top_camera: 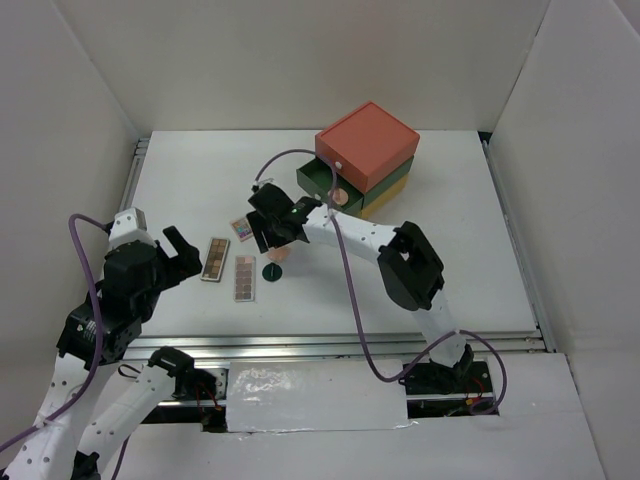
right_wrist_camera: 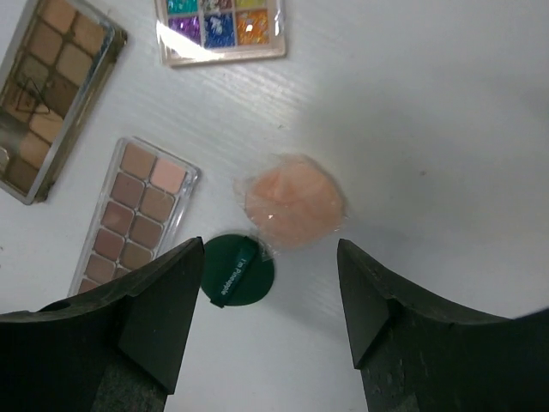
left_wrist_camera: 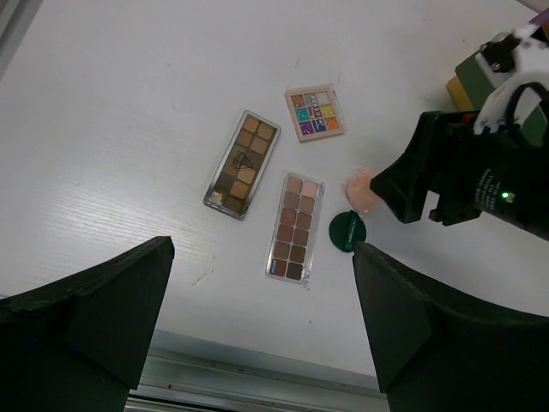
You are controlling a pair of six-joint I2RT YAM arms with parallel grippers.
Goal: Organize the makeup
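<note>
White counter is bearing loose cosmetics. Right pincer is hanging open and empty over pink compact; green compact is lying just beside that compact, brown palette farther out. Judgement: jaws should be straddling pink compact alone, centred, before closing.

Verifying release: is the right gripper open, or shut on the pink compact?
Open. The right wrist view shows the right gripper with its fingers apart. The pink compact lies on the table in the gap, clear of both fingers.
</note>
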